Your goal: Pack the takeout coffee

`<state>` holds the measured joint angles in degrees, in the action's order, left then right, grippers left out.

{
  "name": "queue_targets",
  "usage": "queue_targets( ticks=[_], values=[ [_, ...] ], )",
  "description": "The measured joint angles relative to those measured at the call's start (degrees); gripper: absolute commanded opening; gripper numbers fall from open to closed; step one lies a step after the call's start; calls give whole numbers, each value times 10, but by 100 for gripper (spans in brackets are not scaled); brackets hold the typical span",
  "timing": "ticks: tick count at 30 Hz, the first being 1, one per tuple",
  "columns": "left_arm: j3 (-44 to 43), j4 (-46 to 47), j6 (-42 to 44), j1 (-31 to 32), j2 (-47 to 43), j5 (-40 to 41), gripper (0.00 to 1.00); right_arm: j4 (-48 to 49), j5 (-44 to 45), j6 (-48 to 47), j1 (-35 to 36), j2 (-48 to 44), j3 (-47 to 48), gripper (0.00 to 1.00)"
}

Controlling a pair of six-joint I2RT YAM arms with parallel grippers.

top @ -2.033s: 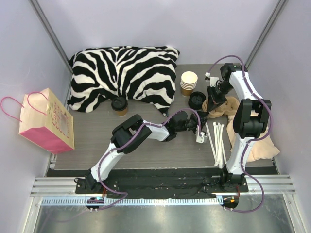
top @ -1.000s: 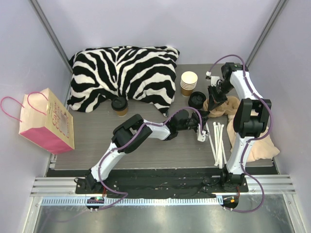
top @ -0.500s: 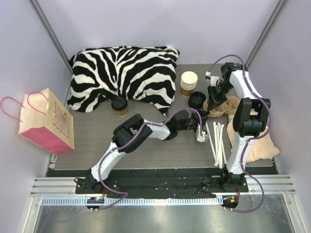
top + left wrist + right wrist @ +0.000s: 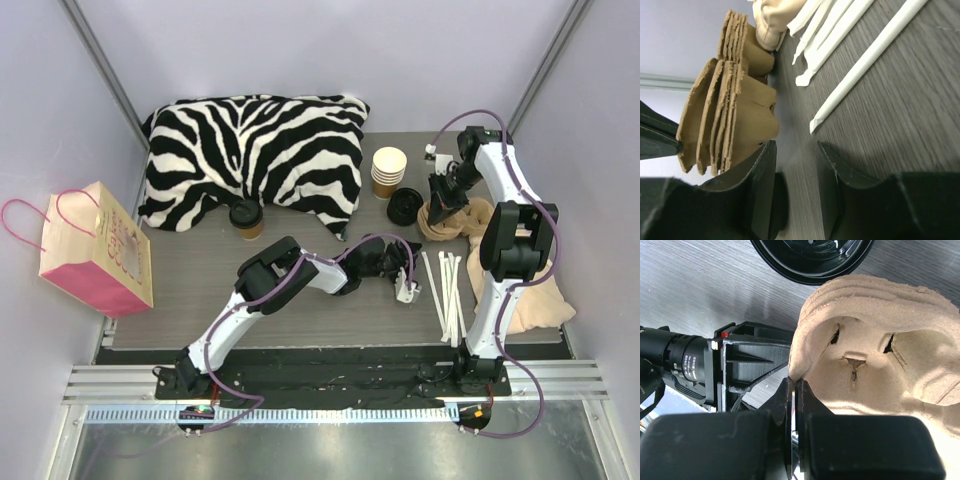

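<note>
The takeout coffee (image 4: 245, 218), a brown cup with a black lid, stands by the front edge of the zebra pillow (image 4: 250, 150), far left of both grippers. My left gripper (image 4: 406, 270) is low over the table between the straws and the carriers. In the left wrist view it (image 4: 795, 150) is open and empty, with bare table between the fingers. My right gripper (image 4: 441, 208) is shut on the rim of a tan pulp cup carrier (image 4: 875, 340); the pinch shows in the right wrist view (image 4: 794, 382).
A pink paper bag (image 4: 95, 250) stands at the left edge. A stack of lidless cups (image 4: 389, 172) and loose black lids (image 4: 405, 205) sit next to the right gripper. Wrapped straws (image 4: 447, 285) and more pulp carriers (image 4: 520, 290) lie at the right. Stacked carriers (image 4: 735, 120) are just right of my left fingers.
My left gripper has drawn back a little toward the near side, away from the black lids. My right gripper has stayed pinched on the carrier, barely moving.
</note>
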<state>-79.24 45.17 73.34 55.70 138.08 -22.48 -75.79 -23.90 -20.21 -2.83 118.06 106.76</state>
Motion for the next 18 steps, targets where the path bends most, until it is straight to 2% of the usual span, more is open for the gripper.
queue_targets(
  ticks=[9, 18],
  values=[
    [3, 5, -14, 0, -2, 0, 45, -4, -1, 0, 0, 0, 4, 1],
    [51, 18, -53, 6, -45, -16, 52, -6, 0, 0, 0, 0, 7, 1]
  ],
)
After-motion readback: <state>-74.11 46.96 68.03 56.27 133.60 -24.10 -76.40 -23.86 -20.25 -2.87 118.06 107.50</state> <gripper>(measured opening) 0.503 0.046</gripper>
